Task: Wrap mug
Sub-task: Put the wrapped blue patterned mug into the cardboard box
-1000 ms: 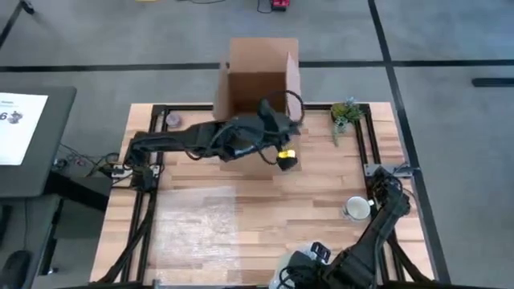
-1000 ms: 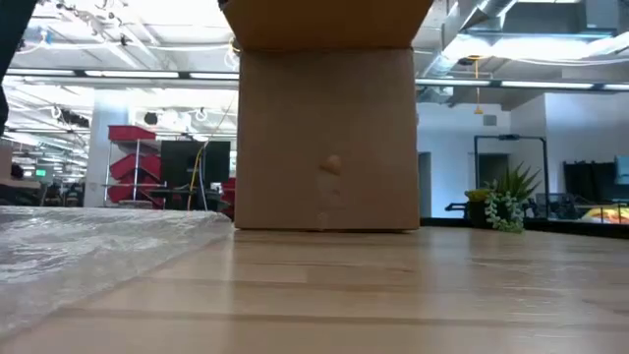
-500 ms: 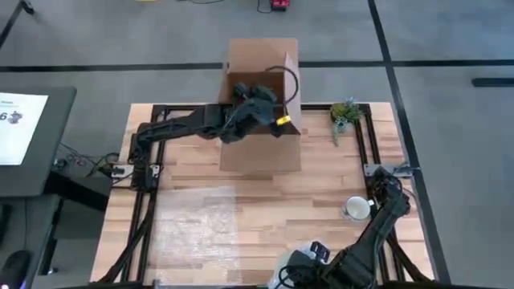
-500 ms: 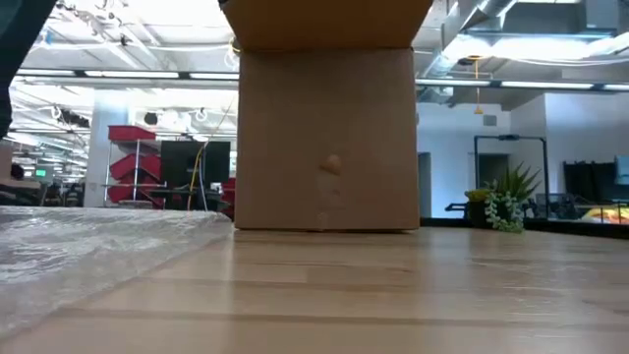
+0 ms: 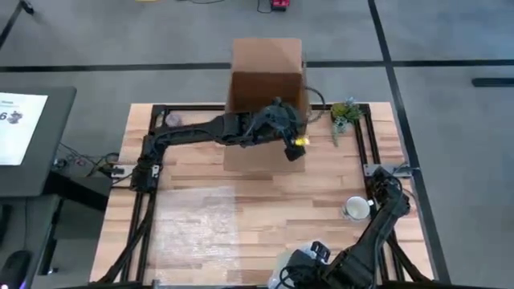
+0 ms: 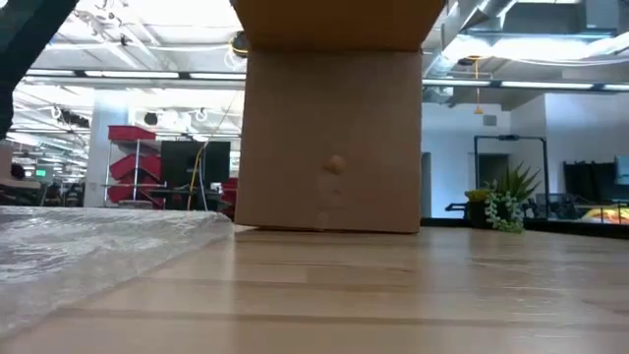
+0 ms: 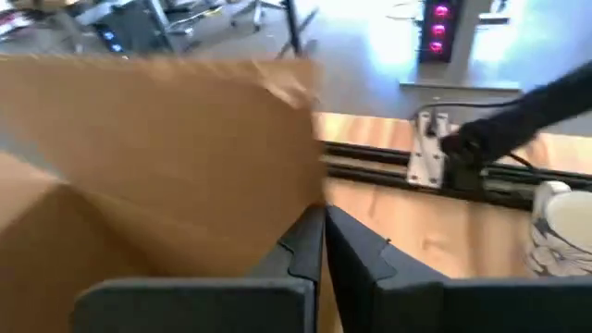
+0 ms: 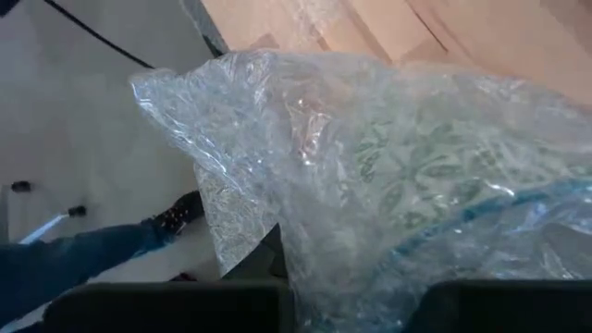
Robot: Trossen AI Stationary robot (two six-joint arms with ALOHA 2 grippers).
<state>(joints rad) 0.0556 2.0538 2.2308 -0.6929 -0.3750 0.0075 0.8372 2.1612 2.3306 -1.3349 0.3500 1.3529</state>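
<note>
Tabletop: left end effector closed, box-side.

A cardboard box is set upright at the table's far edge, approx. centred, its open top seen from above; in the low view its plain front face is shown w/ a small mark near mid-height. A small potted plant is placed just right of the box, near the far right corner. The wooden table top is framed by black rails. A dark side desk w/ a white sheet is seen left of the table. Red shelving is visible in the room behind. A person's shoe and trouser leg are seen on the floor.
</note>
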